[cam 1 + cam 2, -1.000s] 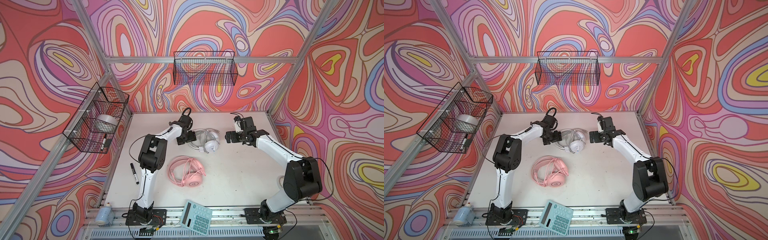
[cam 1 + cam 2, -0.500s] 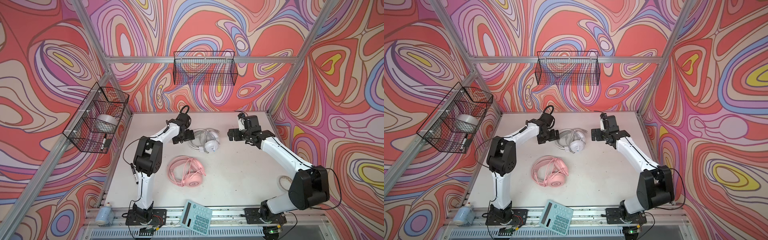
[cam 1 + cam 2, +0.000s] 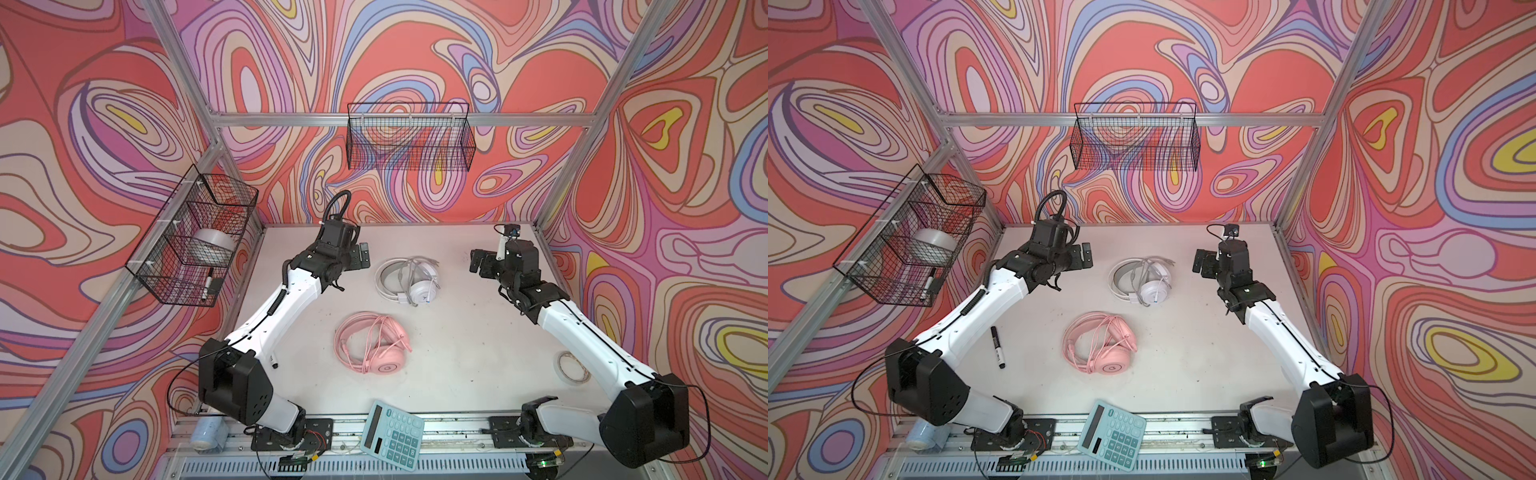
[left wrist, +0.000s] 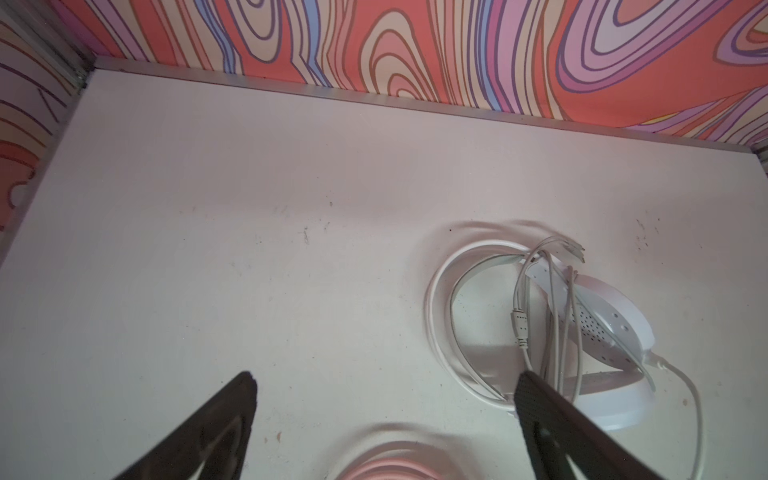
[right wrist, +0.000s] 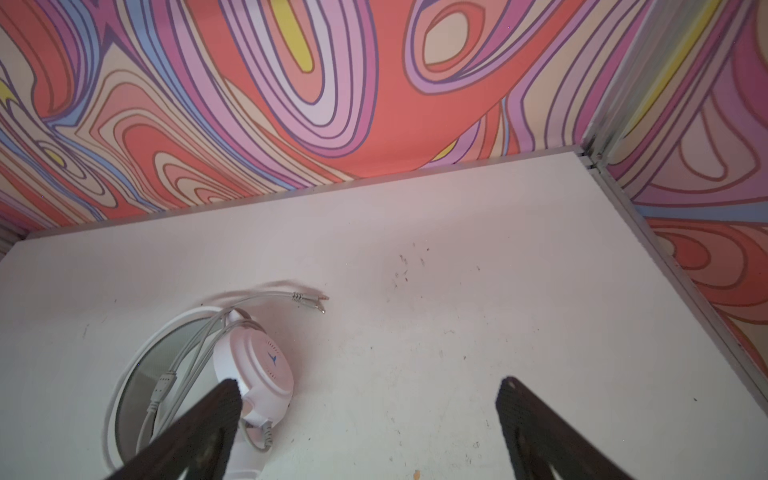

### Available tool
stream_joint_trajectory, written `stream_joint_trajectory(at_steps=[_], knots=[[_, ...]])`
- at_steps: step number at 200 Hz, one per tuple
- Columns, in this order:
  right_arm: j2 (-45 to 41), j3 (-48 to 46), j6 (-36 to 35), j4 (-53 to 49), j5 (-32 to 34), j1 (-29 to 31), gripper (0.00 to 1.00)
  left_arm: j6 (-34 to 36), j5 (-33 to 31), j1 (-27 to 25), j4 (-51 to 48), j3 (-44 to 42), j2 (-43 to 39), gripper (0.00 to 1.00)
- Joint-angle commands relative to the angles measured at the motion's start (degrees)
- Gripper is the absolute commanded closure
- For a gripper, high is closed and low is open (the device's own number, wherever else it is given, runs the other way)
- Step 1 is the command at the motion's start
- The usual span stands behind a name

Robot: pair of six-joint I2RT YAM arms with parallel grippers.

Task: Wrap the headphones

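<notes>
Your left gripper (image 3: 365,257) is hanging with its jaws spread wide and nothing between them, and your right gripper (image 3: 477,262) is doing the same (both wrist views are showing no object held between the fingers, just the table and, in the left one, the top of the pink headset's band well below). Since a second ago both arms are backing off the white headset (image 3: 424,291), which they were crowding then. It is now lying alone toward the back of the table (image 3: 478,340), between the two grippers and apart from each. Its greyish cable (image 3: 409,270) is sitting looped over the band, so you are probably looking at a finished wrap. It is lying flat, long axis running across the table, band arching toward your left arm, cups toward your right, plugs (image 5: 309,301) poking out toward the back right. The pink headset (image 3: 386,363) is resting nearer the front, cable bundled across it, band also facing left.
</notes>
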Motion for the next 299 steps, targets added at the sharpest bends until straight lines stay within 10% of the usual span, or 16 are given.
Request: stream_joint_trajectory(at_steps=[1,93,238,299], knots=[[-4.34,-5.34,1.07,9.09,8.18,-0.29,0.02,3.63,-7.54,1.41,8.57,-5.82,-5.39,0.0],[-7.68,-19.01,-5.76,20.64,18.21,-3.03,0.01,6.4,-28.5,4.27,23.01,-26.91,-13.78,0.0],[17.62,-26.8,-13.42,50.8,3.42,-5.99,0.02,17.94,-26.49,10.35,61.94,-48.57,-1.92,0.0],[24.3,-27.72,-16.08,61.09,-2.08,-9.51,0.02,19.01,-13.84,16.6,70.27,-51.8,-1.3,0.0]])
